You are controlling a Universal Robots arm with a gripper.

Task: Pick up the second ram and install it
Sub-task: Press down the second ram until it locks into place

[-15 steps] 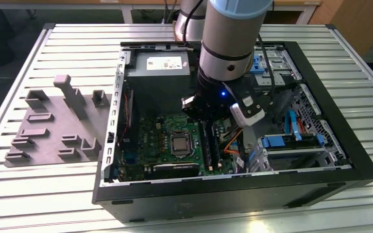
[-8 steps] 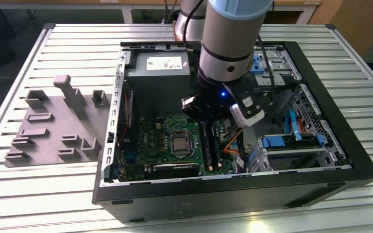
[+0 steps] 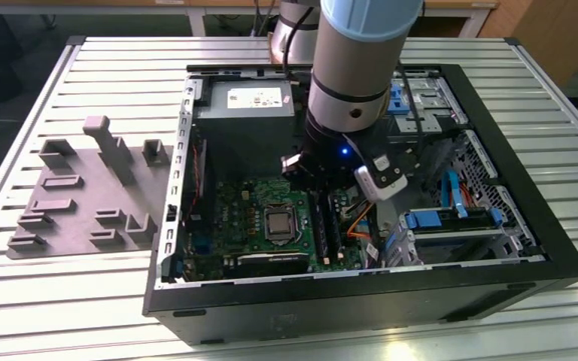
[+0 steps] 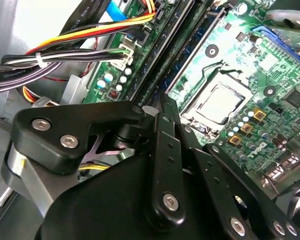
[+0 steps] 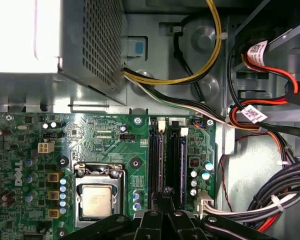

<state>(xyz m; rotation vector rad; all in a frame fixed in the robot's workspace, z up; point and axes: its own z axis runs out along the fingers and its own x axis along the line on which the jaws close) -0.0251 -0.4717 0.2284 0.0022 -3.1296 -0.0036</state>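
Gripper (image 4: 160, 107): black linkage body taking up the near half of the second wrist view, its fingers (image 4: 162, 150) drawn together into one narrow black bar whose tip is down at the memory slots; the tip itself is hard to make out against the dark slots. In the first wrist view the same linkage (image 5: 162, 200) is cut off by the picture's edge.

Second ram (image 5: 168, 160): in the first wrist view, a thin dark strip standing on edge between the black slots (image 5: 156, 160), running away from the fingertips. The fingers sit at its near end; whether they press on it or merely touch cannot be told. Its sticker and chips are not legible from above.

Motherboard (image 5: 105, 140): green, lying flat in the case; processor socket (image 5: 97, 200) with bare metal lid beside the slots, partly cut off.

Cable bundle (image 5: 270, 200): black, white, red and orange wires on the slots' other side, tied with clips.

Power supply (image 3: 244, 113): grey box beyond the board.

Computer case (image 3: 530, 195): black, open on top, on a slatted metal table (image 3: 88, 316).

Grey fixture block (image 3: 88, 195): on the table at the exterior view's left, well apart from the case.
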